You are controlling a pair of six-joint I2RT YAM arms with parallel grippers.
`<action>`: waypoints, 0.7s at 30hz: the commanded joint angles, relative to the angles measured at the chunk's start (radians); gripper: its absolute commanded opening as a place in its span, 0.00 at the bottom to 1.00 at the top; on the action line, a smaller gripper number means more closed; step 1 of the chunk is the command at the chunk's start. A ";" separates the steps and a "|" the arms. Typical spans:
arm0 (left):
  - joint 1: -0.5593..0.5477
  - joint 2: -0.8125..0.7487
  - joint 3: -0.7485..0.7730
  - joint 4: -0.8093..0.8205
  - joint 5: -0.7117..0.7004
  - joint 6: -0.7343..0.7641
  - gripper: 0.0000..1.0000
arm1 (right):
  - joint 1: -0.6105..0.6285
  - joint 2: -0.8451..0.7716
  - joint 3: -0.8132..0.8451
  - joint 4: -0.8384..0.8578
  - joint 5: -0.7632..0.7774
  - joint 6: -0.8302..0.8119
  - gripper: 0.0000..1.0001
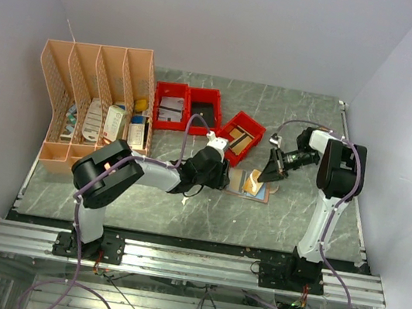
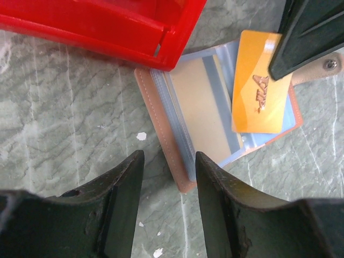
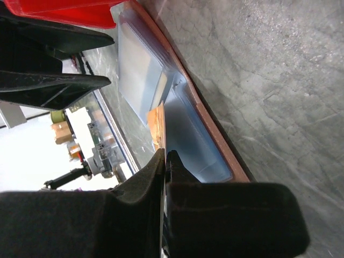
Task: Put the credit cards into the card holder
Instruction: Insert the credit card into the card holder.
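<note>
Left end effector [image 2: 167, 161]: about half open, empty, low over tabletop [image 2: 64, 134] at near edge of card holder [image 2: 161, 129]. Card holder lies unfolded, one corner at red bin [image 2: 107, 27]; tan card [image 2: 201, 107] seems already under clear sleeve. Right end effector [image 3: 165, 155]: closed on gold card [image 2: 260, 86], which is over right panel. Step: insertion, I judge. Next move needs card edge at sleeve mouth, slide in, left one maybe pinning holder.

No legible text, orange credit card [image 2: 262, 91] bears an unreadable reddish logo
</note>
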 commanded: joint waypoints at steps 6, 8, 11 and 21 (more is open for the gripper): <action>-0.009 -0.025 0.003 0.086 -0.001 0.027 0.55 | 0.022 0.034 0.033 -0.020 0.034 -0.013 0.00; -0.010 -0.014 0.012 0.083 0.007 0.030 0.55 | 0.023 0.035 0.038 -0.024 0.036 -0.015 0.00; -0.011 0.009 0.024 0.077 0.013 0.031 0.55 | 0.025 0.040 0.045 -0.032 0.036 -0.019 0.00; -0.012 0.055 0.061 0.046 0.020 0.043 0.53 | 0.048 0.074 0.074 -0.057 0.048 -0.026 0.00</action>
